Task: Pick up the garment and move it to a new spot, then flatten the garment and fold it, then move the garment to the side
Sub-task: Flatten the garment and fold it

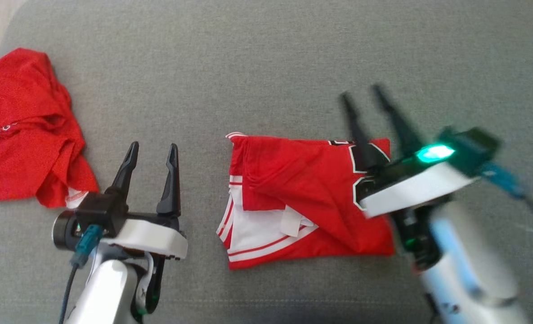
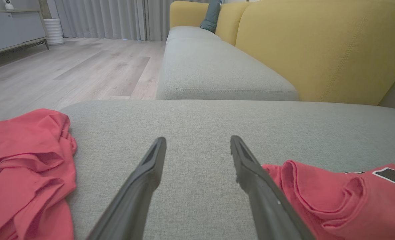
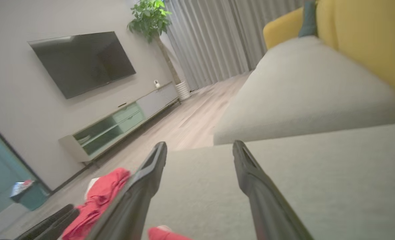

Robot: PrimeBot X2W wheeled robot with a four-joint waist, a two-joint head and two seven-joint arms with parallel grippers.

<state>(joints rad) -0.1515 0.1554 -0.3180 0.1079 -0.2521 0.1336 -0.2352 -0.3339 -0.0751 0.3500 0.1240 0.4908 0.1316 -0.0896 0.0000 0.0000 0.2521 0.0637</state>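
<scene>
At centre of the cushion lies the folded garment, my right gripper gaping empty over its 3 o'clock edge, left gripper gaping empty over bare cushion to the garment's left, so I'd pinch all layers before sliding it aside.

Head camera steeply down over grey cushion; wrist cameras low along it.

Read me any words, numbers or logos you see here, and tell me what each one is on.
Folded red jersey: black, white-edged characters, partly covered by the right gripper, not readable.
Crumpled red garment: a thin line of white print, too small to read.
No other text is legible.
</scene>
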